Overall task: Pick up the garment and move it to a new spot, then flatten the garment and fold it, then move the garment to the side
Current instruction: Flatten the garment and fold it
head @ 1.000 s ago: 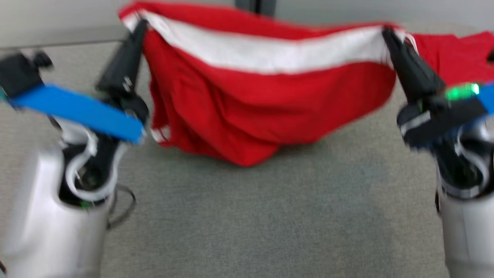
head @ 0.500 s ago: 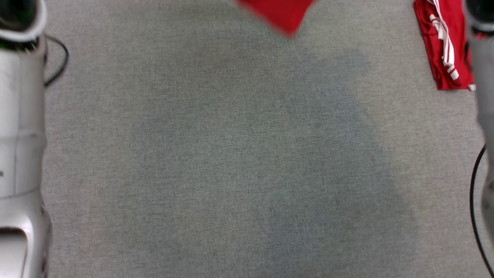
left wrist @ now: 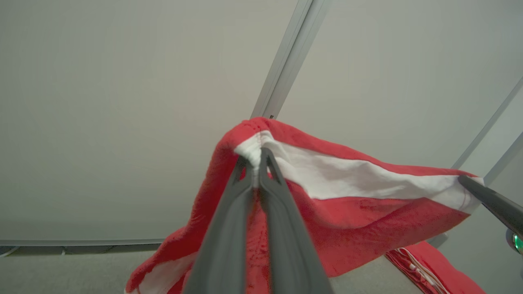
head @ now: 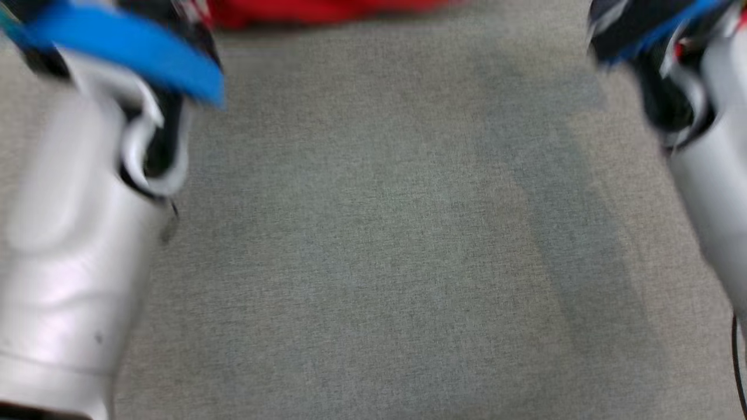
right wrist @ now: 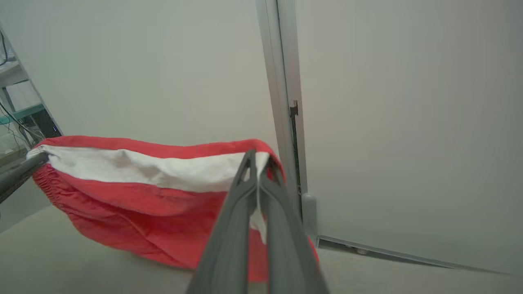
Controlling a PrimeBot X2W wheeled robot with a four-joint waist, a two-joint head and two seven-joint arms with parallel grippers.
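Note:
The garment [left wrist: 367,212] is red cloth with a wide white side stripe, held up in the air and stretched between my two grippers. In the left wrist view my left gripper [left wrist: 256,157] is shut on one end of the side stripe. My right gripper [right wrist: 258,157] is shut on the other end. The lower red part of the garment [right wrist: 143,200] sags towards the grey surface. A blurred strip of the garment [head: 315,10] shows at the top edge of the head view, between my left forearm [head: 76,245] and right forearm [head: 712,175].
A grey fabric-like surface [head: 373,233] spreads below the arms. A second red garment with white stripes [left wrist: 425,265] lies on it, low at the right of the left wrist view. A pale wall with a metal post [right wrist: 282,102] stands close behind the held garment.
The head camera has swung, so the whole picture shifted: the garment went from mid-picture to the top edge. Both grippers keep their hold on the side stripe.

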